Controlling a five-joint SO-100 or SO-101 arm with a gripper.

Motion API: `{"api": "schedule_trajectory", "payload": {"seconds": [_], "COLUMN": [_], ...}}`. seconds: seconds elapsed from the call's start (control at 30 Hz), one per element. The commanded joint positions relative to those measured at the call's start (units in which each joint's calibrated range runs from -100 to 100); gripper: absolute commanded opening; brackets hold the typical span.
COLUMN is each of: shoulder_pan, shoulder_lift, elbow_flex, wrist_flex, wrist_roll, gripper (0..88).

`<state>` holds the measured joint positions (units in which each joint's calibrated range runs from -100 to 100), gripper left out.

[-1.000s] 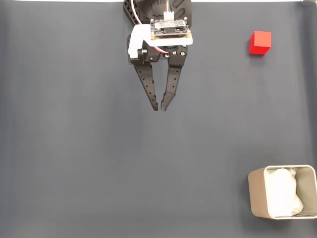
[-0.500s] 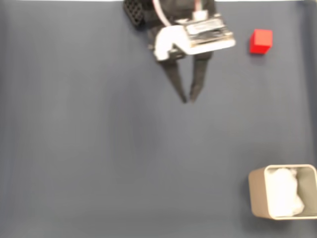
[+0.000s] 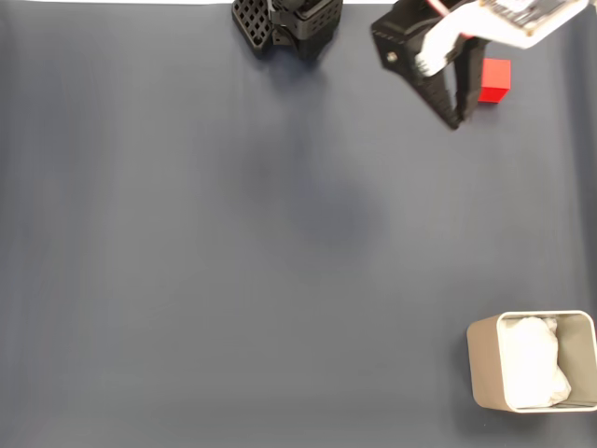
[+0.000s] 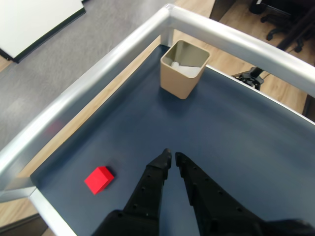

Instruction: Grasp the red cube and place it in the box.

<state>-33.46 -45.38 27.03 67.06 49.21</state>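
While hanging over the dark matte desk, shows black plastic claw with two long tapered fingers, tips almost touching, only a thin slit between them, nothing held. Seen from the fixed view, sits at the upper right, claw pointing down and slightly right, fingers overlapping so the gap cannot be judged there; white bracket and a pale circuit board on top.

Red cube: small, solid, plain flat faces, sharp edges, bright and evenly coloured. Rests on the desk to the left of the claw tips in the wrist view, apart from them, near the corner of the silver metal rail. In the fixed view, red cube lies just right of the claw, partly hidden behind it; contact cannot be told.

Box: beige, thin-walled, rounded corners, open top, something white and crumpled like paper inside. Stands upright against the far rail corner in the wrist view, well apart from the cube. In the fixed view, box at the lower right, cut by the edge.

Black perforated arm base at the top edge.
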Motion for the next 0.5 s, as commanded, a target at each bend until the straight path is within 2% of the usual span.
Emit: {"api": "schedule_trajectory", "payload": {"seconds": [0.0, 0.47], "shoulder_pan": [-4.47, -16.33], "shoulder_lift": [0.05, -3.41], "elbow_flex": [-2.58, -0.12], "wrist_flex": [1.21, 4.66], "wrist_roll": [-0.20, 0.34], "gripper": [0.0, 0.0]}}
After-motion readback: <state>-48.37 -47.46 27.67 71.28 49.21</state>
